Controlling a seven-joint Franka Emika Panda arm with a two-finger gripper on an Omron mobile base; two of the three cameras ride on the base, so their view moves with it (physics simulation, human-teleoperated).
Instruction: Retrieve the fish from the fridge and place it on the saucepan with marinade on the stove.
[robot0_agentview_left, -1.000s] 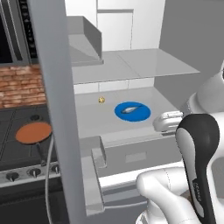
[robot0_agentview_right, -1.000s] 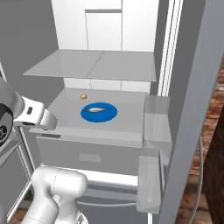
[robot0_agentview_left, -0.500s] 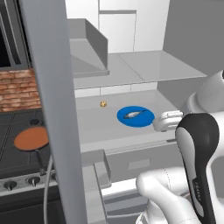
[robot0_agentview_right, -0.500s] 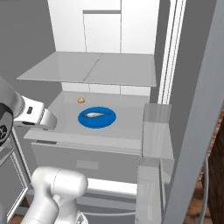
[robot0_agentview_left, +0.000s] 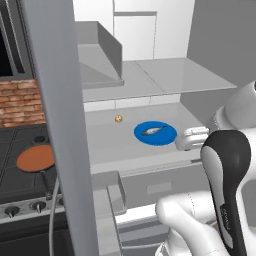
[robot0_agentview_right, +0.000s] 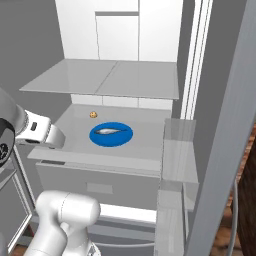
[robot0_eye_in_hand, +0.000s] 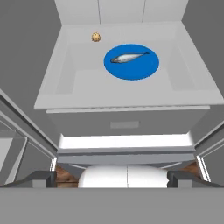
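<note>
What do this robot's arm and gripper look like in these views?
The arm is glossy white with rounded, bulbous links and a dark grey to black joint cover that carries small pale lettering. Its hand is a boxy white block with a dark slot. The gripper shows two small dark grey, square-edged fingertips. No cables are visible.

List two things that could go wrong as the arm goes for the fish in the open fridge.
1. The fish lies flat on a blue plate; the open gripper may push the plate or fail to pinch it.
2. The small yellow lump nearby could get knocked.
</note>
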